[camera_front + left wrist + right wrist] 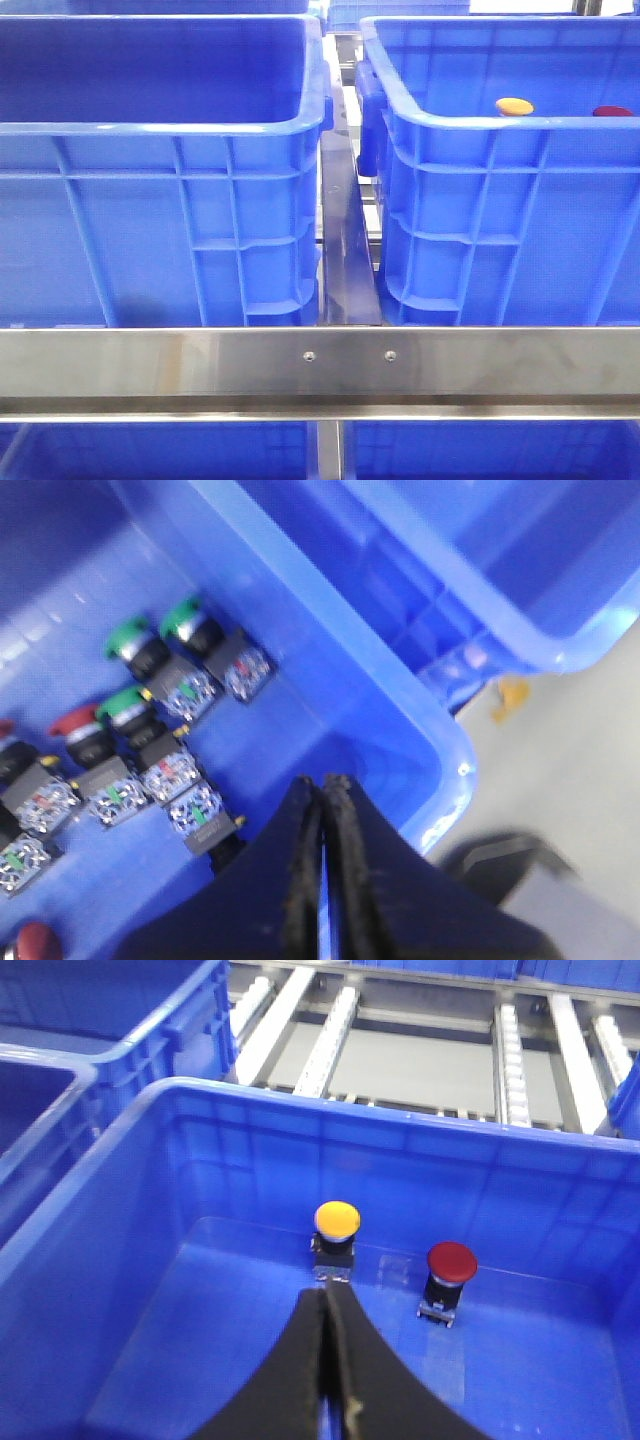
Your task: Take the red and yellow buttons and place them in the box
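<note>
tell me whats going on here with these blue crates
A two-arm robot is sorting push buttons into crates. The yellow button and the red button stand upright and apart on the floor of the right blue crate. The right gripper hovers over them, shut and empty. The left gripper, also shut and empty, hangs over another crate holding green-capped and red-capped switches.

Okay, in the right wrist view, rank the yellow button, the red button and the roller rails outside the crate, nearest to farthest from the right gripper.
1. Yellow button, just ahead of the right gripper, inside the crate.
2. Red button, off to its side.
3. Roller rails, beyond the far wall.
</note>
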Action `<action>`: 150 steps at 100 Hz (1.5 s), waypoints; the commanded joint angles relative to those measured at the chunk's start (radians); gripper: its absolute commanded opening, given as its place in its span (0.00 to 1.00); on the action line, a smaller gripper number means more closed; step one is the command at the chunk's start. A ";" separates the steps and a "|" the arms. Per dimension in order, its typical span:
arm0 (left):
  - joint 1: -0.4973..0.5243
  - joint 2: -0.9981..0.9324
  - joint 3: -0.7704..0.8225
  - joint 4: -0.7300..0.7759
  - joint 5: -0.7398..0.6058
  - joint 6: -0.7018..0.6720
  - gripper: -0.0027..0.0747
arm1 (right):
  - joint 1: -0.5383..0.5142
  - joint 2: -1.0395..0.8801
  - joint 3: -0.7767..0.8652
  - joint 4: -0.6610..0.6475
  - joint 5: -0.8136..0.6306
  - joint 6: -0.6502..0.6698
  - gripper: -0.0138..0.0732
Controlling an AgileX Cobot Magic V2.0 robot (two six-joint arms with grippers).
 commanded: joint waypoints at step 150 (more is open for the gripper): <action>0.008 -0.722 0.830 -0.002 -0.663 -0.047 0.01 | -0.008 -0.498 0.332 0.017 -0.003 0.001 0.09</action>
